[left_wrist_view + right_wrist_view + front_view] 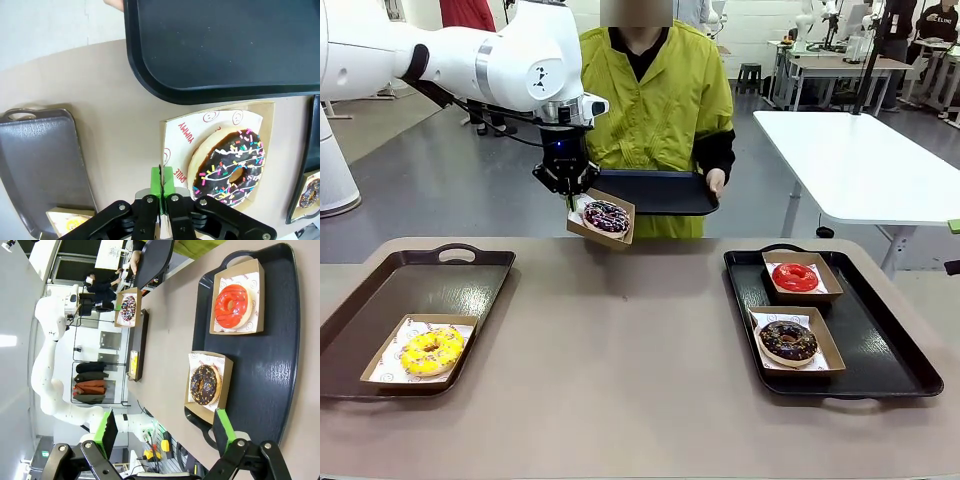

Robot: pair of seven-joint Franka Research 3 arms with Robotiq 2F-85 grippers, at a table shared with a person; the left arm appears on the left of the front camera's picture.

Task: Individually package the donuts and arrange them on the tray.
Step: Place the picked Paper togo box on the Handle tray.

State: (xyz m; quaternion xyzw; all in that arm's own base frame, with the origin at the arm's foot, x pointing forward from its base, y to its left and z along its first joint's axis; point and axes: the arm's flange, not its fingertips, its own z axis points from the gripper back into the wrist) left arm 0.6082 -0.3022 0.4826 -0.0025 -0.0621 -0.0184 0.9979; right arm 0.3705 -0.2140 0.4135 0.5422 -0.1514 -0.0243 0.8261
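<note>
The left gripper (161, 186), fingers clamped on the rim of a box (169, 145) holding a sprinkled chocolate donut (231, 166) just beyond them, hovers beside the person's black tray (210, 50); the right gripper (167, 432) gapes.

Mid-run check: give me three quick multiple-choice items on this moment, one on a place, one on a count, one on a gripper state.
1. Where is the yellow donut?
A. left tray
B. right tray
C. person's tray

2. How many boxed donuts sit on the right tray?
A. one
B. two
C. three

3. The left gripper is:
A. open above the table
B. shut on the sprinkled donut's box
C. shut on a tray handle

Answers: 1 A, it lies boxed on the left tray. 2 B, red donut and chocolate donut. 3 B, green fingers pinch the box edge.
</note>
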